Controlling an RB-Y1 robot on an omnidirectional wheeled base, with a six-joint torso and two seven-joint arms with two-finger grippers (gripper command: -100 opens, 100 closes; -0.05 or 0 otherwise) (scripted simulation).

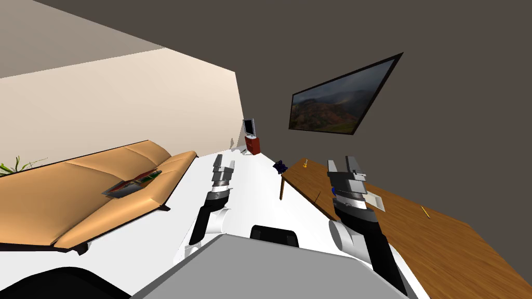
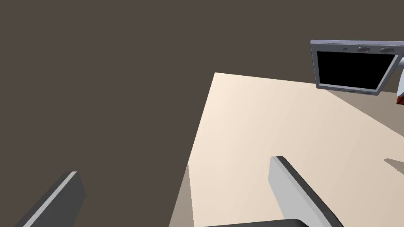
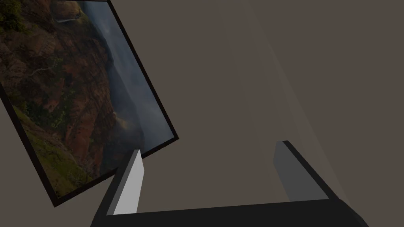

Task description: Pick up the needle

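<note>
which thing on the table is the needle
Find the wooden table along the dark wall with the landscape picture. Close to its edge beside the white floor lies the needle. It is a thin dark sliver, unlike the yellow stick and white pad farther in.

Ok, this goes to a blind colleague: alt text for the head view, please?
The robot's open right claw is raised beside a wooden table where a thin dark needle lies near the edge; its open left claw is over white floor. A tan sofa stands to the left and a landscape picture hangs on the dark wall.
</note>
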